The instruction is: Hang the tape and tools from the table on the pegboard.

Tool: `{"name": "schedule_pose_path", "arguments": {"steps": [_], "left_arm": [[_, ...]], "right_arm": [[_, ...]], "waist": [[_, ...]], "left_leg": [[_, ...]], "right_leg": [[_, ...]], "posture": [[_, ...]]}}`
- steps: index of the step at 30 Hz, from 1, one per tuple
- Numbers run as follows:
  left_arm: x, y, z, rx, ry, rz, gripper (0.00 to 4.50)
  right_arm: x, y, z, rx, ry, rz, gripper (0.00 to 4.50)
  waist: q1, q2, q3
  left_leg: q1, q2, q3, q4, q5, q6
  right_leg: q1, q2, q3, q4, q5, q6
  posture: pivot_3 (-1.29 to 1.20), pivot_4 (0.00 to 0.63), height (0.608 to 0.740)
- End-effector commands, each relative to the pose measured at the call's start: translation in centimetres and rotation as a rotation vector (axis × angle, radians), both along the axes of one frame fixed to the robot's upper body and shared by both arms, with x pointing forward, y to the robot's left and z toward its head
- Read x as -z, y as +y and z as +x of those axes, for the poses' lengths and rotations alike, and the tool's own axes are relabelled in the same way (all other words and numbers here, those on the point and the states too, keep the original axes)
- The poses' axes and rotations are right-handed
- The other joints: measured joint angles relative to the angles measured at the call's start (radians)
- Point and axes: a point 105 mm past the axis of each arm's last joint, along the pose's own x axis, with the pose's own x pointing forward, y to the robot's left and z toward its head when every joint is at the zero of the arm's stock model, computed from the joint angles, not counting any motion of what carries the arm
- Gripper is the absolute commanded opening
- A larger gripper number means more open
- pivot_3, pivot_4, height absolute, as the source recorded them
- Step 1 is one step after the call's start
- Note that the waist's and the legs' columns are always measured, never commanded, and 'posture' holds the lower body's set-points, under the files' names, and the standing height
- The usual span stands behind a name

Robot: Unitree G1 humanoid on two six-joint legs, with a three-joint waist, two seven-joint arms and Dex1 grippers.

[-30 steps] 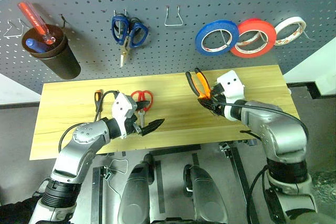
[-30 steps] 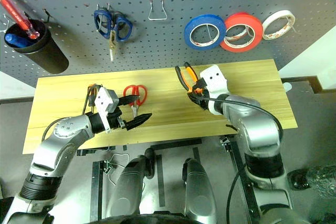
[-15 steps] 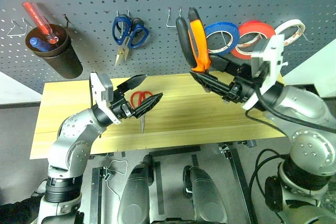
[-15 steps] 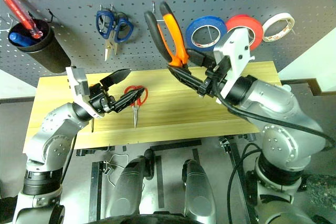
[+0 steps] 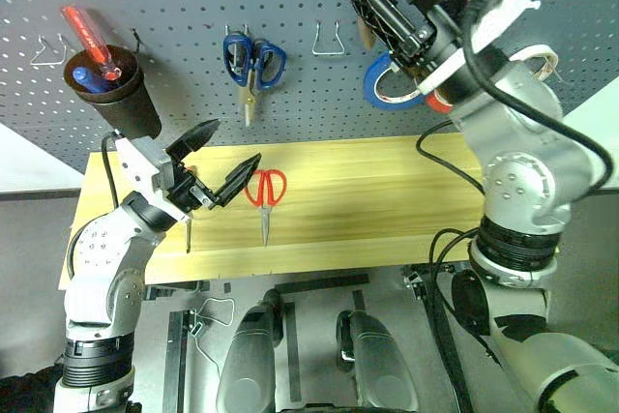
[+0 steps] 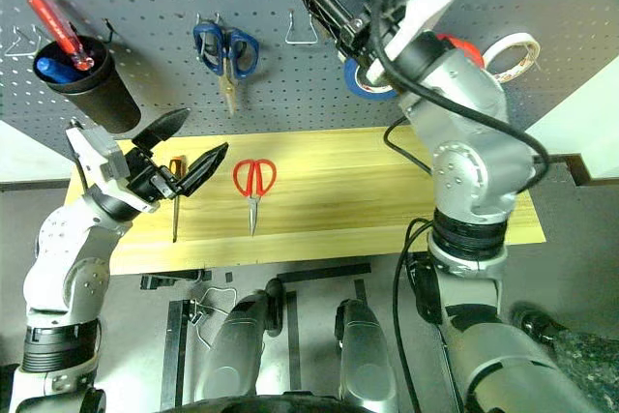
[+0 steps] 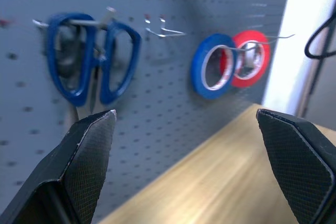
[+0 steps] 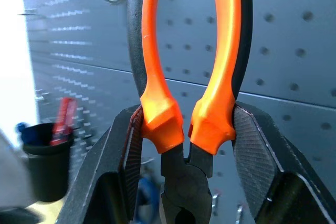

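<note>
Two claws are up in the air. The right claw [image 8: 186, 140] squeezes the pliers [image 8: 189, 77] just under their orange-and-black handles, and the handles point up along the grey pegboard [image 5: 174, 7], high at about 1 o'clock in the head views. The left claw [image 5: 221, 157] is spread wide with nothing in it, hanging over the left end of the yellow counter [image 5: 387, 200], at about 9 o'clock. Right under that claw the small screwdriver [image 6: 175, 202] lies flat on the counter. Just beside it, toward 3 o'clock, lie the red-handled scissors [image 5: 264, 196], blades pointing to the near edge. On the board the blue tape [image 7: 210, 66] hangs on a hook, partly behind the right arm, with a red roll [image 7: 249, 59] touching it and a white roll [image 6: 510, 50] farther right. Blue-handled scissors [image 5: 251, 63] hang near 11 o'clock, and a black cup [image 5: 121, 94] hangs at 10 o'clock.
</note>
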Motion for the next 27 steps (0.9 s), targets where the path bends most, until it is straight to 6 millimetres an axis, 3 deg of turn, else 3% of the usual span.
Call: {"name": "schedule_pose_path", "arguments": {"steps": [1,8,14,27], "left_arm": [[-0.8,0.4,-0.3,-0.028,-0.061,0.006,4.5],[-0.3,-0.1,-0.5,-0.017,-0.044,0.003,4.5],[-0.1,-0.3,-0.6,-0.012,-0.035,-0.003,4.5],[-0.3,-0.3,-1.0,-0.013,-0.034,-0.007,4.5]], "right_arm": [[-1.9,0.3,-0.1,0.045,-0.112,0.048,2.11],[-0.1,2.7,3.4,0.072,-0.063,0.067,2.11],[0.0,4.6,4.3,0.06,-0.065,0.082,2.11],[0.7,4.7,6.1,0.094,-0.061,0.116,2.11]], "waist": [[0.003,-0.001,0.0],[0.011,-0.001,-0.001],[0.017,-0.001,-0.001],[0.018,-0.001,-0.001]], "left_leg": [[0.0,0.0,0.0,0.0,0.0,0.0],[0.0,0.0,-0.001,0.0,0.002,-0.002],[0.0,0.0,-0.001,0.0,0.004,-0.003],[0.0,0.001,-0.002,0.001,0.005,-0.003]], "right_leg": [[0.0,0.0,0.0,0.0,0.0,0.0],[-0.002,0.0,-0.001,0.004,0.0,0.0],[-0.003,0.0,-0.001,0.007,0.0,-0.001],[-0.003,0.001,-0.002,0.009,0.001,-0.002]], "posture": [[0.09,0.235,0.714],[0.09,0.238,0.714],[0.1,0.238,0.714],[0.12,0.255,0.714]]}}
